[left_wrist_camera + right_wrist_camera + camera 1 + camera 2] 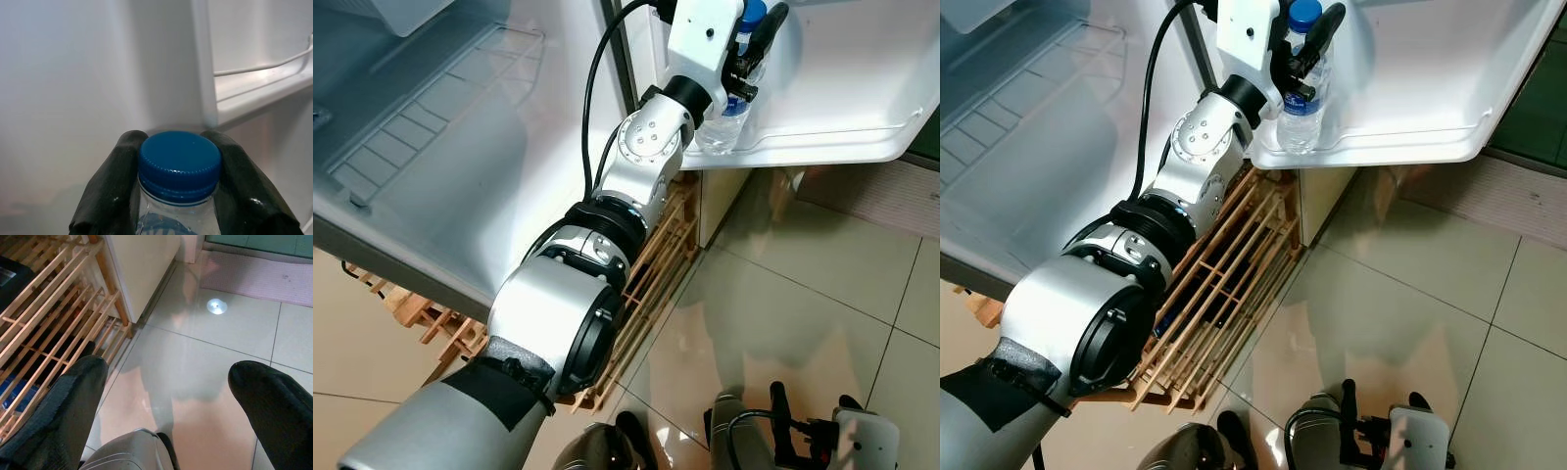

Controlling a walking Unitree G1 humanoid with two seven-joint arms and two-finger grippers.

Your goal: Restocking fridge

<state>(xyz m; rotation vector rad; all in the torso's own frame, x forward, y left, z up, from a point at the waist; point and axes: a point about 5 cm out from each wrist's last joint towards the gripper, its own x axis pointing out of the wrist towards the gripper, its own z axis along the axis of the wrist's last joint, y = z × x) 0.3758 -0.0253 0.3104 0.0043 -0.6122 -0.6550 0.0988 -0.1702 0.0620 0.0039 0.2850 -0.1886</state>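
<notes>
A clear water bottle (1301, 113) with a blue cap (179, 162) stands upright, its base down inside the white fridge door shelf (1410, 147). My left gripper (1304, 51) reaches up to it and is shut on the neck just under the cap. In the left wrist view both black fingers (110, 196) press against the cap's sides. My right gripper (171, 382) hangs low near the tiled floor, open and holding nothing, with its fingers (73, 401) wide apart.
The open fridge body with a wire shelf (440, 98) lies to the left. A wooden slatted rack (1224, 284) sits on the floor under my left arm, beside a cream cabinet (142, 264). Glossy floor tiles (1410, 294) spread to the right, with a pink mat (259, 269) beyond.
</notes>
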